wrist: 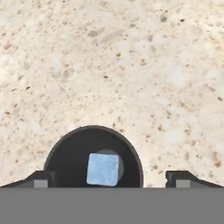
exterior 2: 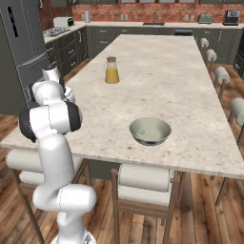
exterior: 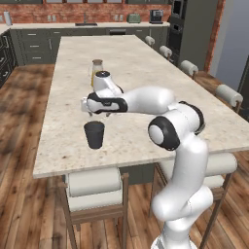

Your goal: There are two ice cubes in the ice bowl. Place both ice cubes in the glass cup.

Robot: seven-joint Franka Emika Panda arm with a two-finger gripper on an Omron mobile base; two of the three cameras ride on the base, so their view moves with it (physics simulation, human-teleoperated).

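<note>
A white robot arm with dark joints reaches out over the long, speckled beige stone counter [exterior: 146,73] of the kitchen island, its hand hanging just above a small, dark grey, almost black tumbler [exterior: 94,134] — the glass cup. The cup stands upright near the counter's front edge, well apart from everything else on the top.

Looking down along the hand, the gripper [wrist: 111,178] has its two small dark fingertips [wrist: 41,179] spread wide, one tip at either side of the cup's round mouth, and nothing is held between them. Inside the cup is a pale blue, square ice cube [wrist: 103,169], still falling towards the dark bottom, a little to one side of the middle.

From the other side of the base, a small, shallow, round bowl of pale grey-green [exterior 2: 150,131] — the ice bowl — sits on the counter close to the front edge, above a wooden stool with a cream cushion [exterior 2: 143,183]. Something faintly bluish shows low inside it, but I cannot tell whether it is the second cube.

Further back on the counter stands a clear carafe of orange juice [exterior 2: 112,70], upright. In the left base view it is partly behind the robot's wrist. More cushioned stools line the far long side of the island.
</note>
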